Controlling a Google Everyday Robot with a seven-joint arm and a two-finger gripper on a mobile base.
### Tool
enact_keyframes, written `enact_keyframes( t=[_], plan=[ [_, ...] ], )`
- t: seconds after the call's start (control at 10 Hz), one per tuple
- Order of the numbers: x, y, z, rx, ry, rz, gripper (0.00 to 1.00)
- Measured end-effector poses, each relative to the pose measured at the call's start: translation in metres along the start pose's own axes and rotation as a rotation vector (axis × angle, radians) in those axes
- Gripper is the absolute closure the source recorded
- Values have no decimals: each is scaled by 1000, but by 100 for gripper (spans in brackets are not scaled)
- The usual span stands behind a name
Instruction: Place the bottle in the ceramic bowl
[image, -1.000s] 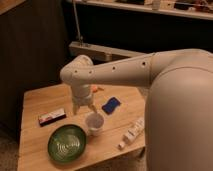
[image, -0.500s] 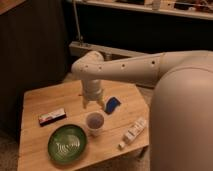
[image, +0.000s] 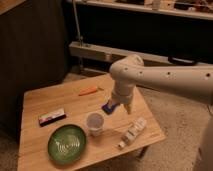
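The bottle (image: 133, 132), slim and cream-white with its narrow cap toward the table's front edge, lies on its side at the right front of the wooden table (image: 40, 100). The ceramic bowl (image: 67, 144), dark green with pale rings inside, sits at the front left. My gripper (image: 121, 107) hangs fingers-down above the table's right middle, just behind the bottle and well right of the bowl. Its fingers stand apart with nothing between them.
A whitish translucent cup (image: 95, 123) stands between bowl and bottle. A small blue object (image: 108, 107) lies on the table well below the gripper's left finger. A flat black-and-white box (image: 52, 117) lies at the left, an orange carrot-like piece (image: 88, 90) at the back. The table's right edge is close to the bottle.
The arm has swung right, carrying the gripper from over the cup's left side to a spot behind the bottle. The objects on the table have not moved.
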Motion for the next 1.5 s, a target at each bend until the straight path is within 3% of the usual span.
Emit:
enact_keyframes(
  t=[0.3,0.5,1.1,1.5],
  plan=[
    [-5,-77,5,7,-52,156,35],
    [-3,-103,15,31,-79,243,35],
    [-4,-109,19,42,-80,261,35],
    [-4,-121,57,55,-42,264,35]
  ],
)
